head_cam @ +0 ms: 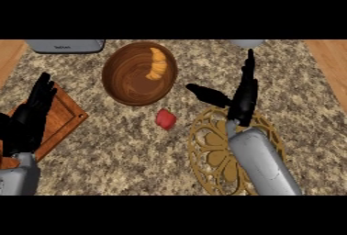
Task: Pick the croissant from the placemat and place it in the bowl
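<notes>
The golden croissant [158, 64] lies inside the wooden bowl [129, 87], against its upper right wall. My right hand [242, 98] is open, fingers stretched straight up and thumb pointing left toward the bowl; it holds nothing. It hovers over the top edge of the round golden openwork placemat [207, 156], and its forearm covers much of the mat. My left hand [30, 112] rests open at the left edge, fingers up.
A small red object [165, 118] lies between bowl and placemat. A wooden cutting board [64, 117] sits under the left hand. A grey appliance [65, 45] stands at the back left, and a pale object [247, 43] at the back right.
</notes>
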Tool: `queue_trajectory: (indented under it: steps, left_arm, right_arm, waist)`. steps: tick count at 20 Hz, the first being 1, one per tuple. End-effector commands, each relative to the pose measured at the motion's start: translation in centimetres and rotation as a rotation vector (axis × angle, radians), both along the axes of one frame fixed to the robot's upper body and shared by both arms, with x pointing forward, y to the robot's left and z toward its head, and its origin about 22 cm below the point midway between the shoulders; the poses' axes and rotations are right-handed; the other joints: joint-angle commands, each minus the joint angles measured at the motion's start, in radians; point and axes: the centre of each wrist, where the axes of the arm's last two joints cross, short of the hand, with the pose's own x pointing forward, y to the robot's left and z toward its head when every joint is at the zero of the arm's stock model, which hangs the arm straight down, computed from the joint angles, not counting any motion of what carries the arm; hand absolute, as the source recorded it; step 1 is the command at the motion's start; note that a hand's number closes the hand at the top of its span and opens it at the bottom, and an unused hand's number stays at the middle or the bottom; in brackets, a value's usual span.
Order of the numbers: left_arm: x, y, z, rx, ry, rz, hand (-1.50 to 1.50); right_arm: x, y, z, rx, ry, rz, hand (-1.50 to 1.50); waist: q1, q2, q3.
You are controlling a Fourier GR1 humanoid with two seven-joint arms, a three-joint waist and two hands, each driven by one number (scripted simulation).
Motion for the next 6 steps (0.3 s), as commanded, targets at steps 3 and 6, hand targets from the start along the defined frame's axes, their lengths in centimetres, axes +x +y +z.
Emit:
queue_trajectory:
  steps: [3, 6]
  left_arm:
    - [0.8, 0.9, 0.9, 0.017, 0.009, -0.004, 0.0]
    - [-0.5, -0.5, -0.8, 0.007, -0.003, -0.011, 0.0]
  right_arm:
    - [-5.2, -1.4, -0.4, 0.048, -0.084, 0.071, -1.5]
    - [-6.0, -3.8, 0.6, 0.037, -0.108, 0.09, -1.5]
  waist:
    - [0.001, 0.002, -0.001]
    - [0.005, 0.002, -0.001]
